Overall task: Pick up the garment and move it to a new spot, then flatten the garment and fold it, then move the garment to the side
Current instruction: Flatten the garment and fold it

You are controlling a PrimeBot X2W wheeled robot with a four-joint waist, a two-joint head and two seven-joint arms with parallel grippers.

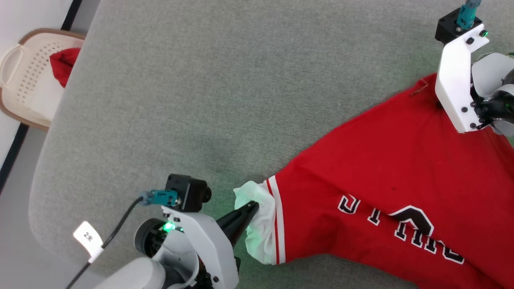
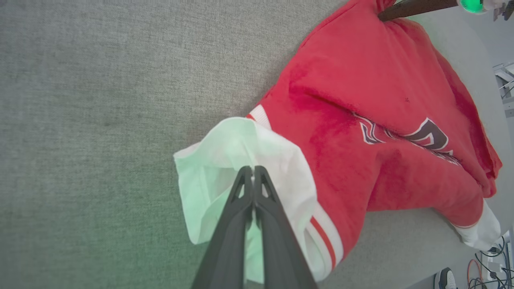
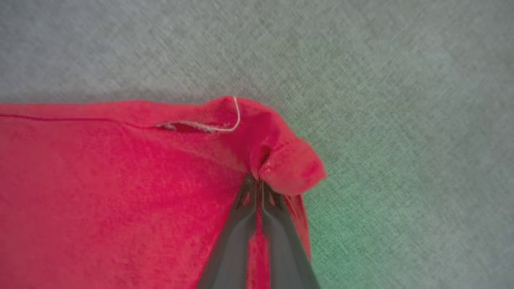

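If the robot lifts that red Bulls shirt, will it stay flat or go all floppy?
Probably floppy: the red shirt lies in soft folds, and its corner bunches where the right pincer pinches it. It looks light, so the white sleeve in the left pincer would likely just droop.

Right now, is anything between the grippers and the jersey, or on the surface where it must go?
Nothing visible. The left gripper holds the jersey by its white sleeve, the right gripper by a red corner; the grey surface beside it lies bare.
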